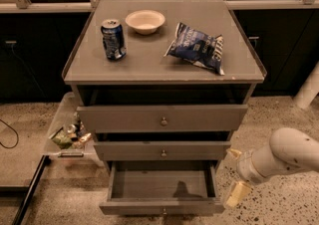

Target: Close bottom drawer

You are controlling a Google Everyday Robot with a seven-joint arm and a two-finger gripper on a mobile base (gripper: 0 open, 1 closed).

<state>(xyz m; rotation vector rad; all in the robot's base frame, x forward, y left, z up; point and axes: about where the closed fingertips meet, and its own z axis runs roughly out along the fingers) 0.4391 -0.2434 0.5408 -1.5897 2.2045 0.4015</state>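
At the bottom edge of the frame the short, flat-fronted grey bottom drawer (159,185) stands pulled well out of the cabinet. Its plain box interior is bare, and its small round metal knob (163,212) is almost cut off by the lower border. Just right of its front right corner, in the lower right of the frame, hangs the pale cream two-finger gripper (232,177) on its thick white arm (289,154). The jaws stand spread apart, one finger above the other, with nothing between them, and they seem to be clear of the drawer.

The step in hand looks like bringing the gripper round for a push. It should go in front of the drawer face instead of beside it, and meet the face near the middle, close by the knob. A push at the right corner could skew the box on its slides. No grasp is needed. A level, straight press toward the cabinet should do, easing off as the front comes in beneath the grey middle drawer front (162,150). The fingers should stay out of the gap under that front.

Above it sits the taller grey top drawer front (162,118), which also appears slightly out. Higher in the frame, the grey desk (149,67) carries an upright blue drink can (113,39), a small cream bowl (145,21) and a dark blue crisp bag (197,47). A hard slam might rock the can, so a gentle finish is wiser
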